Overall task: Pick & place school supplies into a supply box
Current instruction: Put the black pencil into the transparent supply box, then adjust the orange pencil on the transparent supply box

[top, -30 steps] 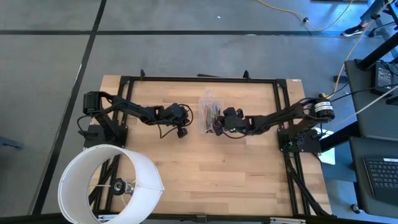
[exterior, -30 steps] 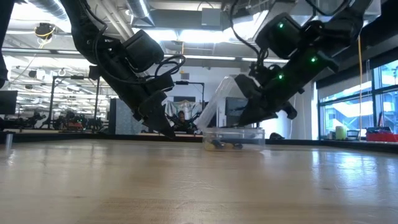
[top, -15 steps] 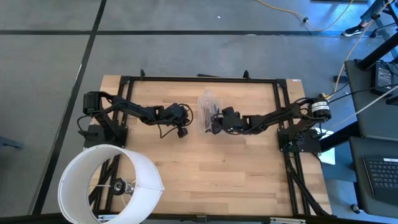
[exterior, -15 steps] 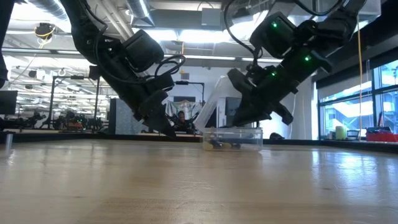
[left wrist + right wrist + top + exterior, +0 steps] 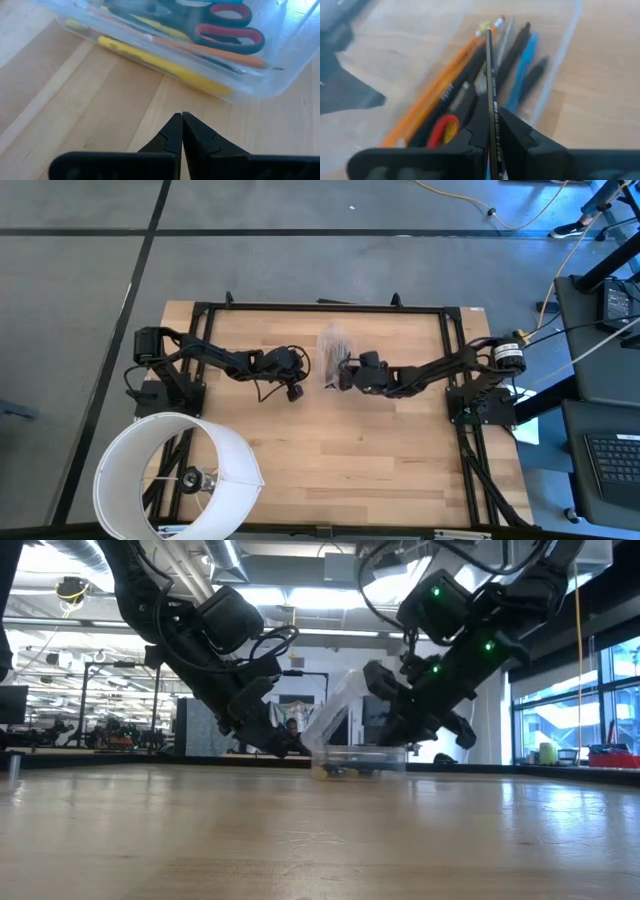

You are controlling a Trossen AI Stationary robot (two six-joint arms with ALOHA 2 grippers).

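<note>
Pencil (image 5: 490,85) pinched in right claw (image 5: 492,145), thin and dark, poised over open clear box (image 5: 335,358) at tabletop (image 5: 330,470) centre. Box already loaded: yellow pencil (image 5: 165,65), orange pencil (image 5: 220,52), red-handled scissors (image 5: 227,25), blue pen (image 5: 522,67), black pens (image 5: 512,50). Lid tilted up from box's left side in low view. Left claw (image 5: 181,131) shut, empty, parked just beside box's long wall, fingertips low toward wood. No loose supplies visible elsewhere on tabletop. White cylinder (image 5: 175,475) at near left corner, well apart.

Step in hand, by judgement: final placement, pencil roughly lined up with box length. Next move calls for lowering tip inside walls, then opening fingers; slim risk of pencil catching rim or landing across scissors.
</note>
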